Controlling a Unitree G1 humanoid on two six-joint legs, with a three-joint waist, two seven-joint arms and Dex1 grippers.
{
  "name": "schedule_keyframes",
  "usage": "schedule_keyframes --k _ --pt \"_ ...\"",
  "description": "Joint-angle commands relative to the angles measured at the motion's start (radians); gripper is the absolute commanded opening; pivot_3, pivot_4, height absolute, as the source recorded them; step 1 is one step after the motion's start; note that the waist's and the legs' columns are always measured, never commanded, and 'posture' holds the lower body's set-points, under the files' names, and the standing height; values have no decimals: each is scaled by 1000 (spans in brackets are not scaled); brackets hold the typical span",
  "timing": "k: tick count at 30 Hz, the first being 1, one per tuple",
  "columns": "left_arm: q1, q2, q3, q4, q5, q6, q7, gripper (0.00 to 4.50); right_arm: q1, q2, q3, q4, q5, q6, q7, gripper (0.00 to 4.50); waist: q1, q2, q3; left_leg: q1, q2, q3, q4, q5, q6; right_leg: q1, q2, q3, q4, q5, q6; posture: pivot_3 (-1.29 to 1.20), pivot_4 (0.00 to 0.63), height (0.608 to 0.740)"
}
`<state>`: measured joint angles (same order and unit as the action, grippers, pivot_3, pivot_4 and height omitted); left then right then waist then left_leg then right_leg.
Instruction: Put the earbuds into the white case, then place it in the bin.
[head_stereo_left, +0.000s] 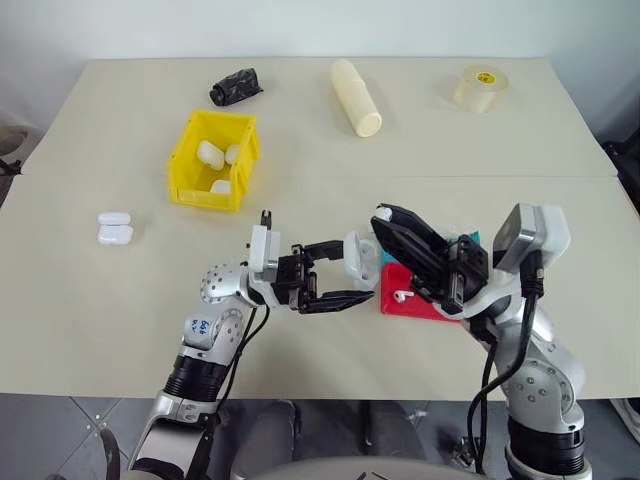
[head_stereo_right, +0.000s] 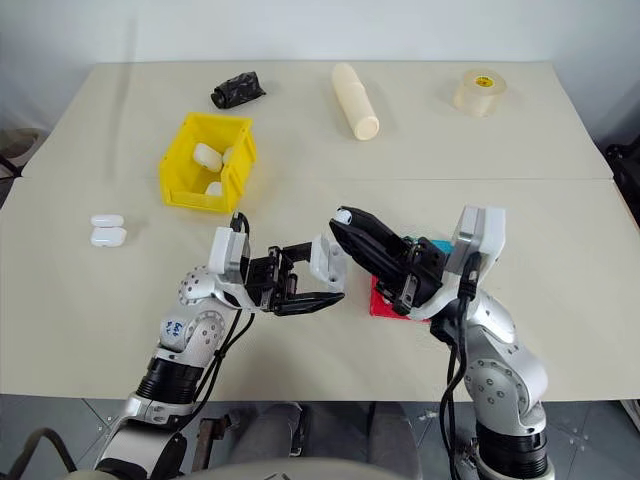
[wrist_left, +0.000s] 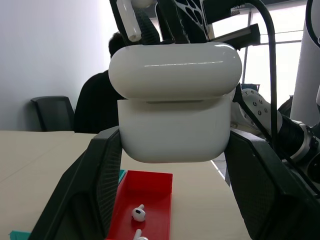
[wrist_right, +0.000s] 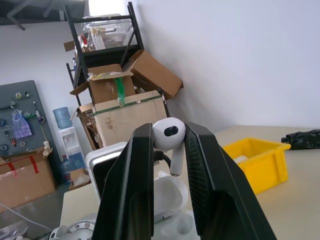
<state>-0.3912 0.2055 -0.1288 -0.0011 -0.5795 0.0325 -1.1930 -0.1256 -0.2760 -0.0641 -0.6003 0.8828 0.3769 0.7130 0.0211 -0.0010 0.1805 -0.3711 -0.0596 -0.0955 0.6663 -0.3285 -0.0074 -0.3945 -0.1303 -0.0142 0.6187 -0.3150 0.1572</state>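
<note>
Head cameras first: I've got the left gripper (head_stereo_left: 335, 272) clamped on the white case (head_stereo_left: 358, 258), held up above the worktop (head_stereo_left: 120, 310) near the front edge. My right gripper (head_stereo_right: 345, 222) comes in beside it, pinching one of the earbuds (head_stereo_right: 343, 215) at its fingertips. So I'm on the loading step; the yellow bin (head_stereo_left: 212, 160), well off toward the far left, comes later and already has cases lying in it.

Left wrist camera: the case looks glossy, rounded, its lid hinged wide open above the body, squeezed between both fingers (wrist_left: 95, 185). Below sits the red tray (wrist_left: 147, 200) with another earbud (wrist_left: 138, 214) in it.

Right wrist camera: the earbud (wrist_right: 169, 135), smooth white with a short stem hanging down, is gripped between my two fingers (wrist_right: 135, 185), with the open case just beyond them.

Next, I reckon, I need to line the stem up with a socket and lower it in carefully.
</note>
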Motion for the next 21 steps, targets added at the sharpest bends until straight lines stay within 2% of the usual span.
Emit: schedule_keyframes --k 1,16,21 --pt "-21 -6 12 -58 -26 6 7 2757 26 18 23 1 -16 -44 15 572 0 0 0 0 0 0 0 0 0 0 0 0 0 0 0 0 150 740" --pt "-19 -5 14 -86 -30 28 13 2757 61 12 90 90 -117 -144 75 572 -1 0 0 1 0 0 0 0 0 0 0 0 0 0 0 0 150 740" --pt "-27 -9 15 -86 -29 29 19 2757 74 -28 126 98 -134 -134 120 572 -1 0 0 1 0 0 0 0 0 0 0 0 -1 0 0 0 150 740"
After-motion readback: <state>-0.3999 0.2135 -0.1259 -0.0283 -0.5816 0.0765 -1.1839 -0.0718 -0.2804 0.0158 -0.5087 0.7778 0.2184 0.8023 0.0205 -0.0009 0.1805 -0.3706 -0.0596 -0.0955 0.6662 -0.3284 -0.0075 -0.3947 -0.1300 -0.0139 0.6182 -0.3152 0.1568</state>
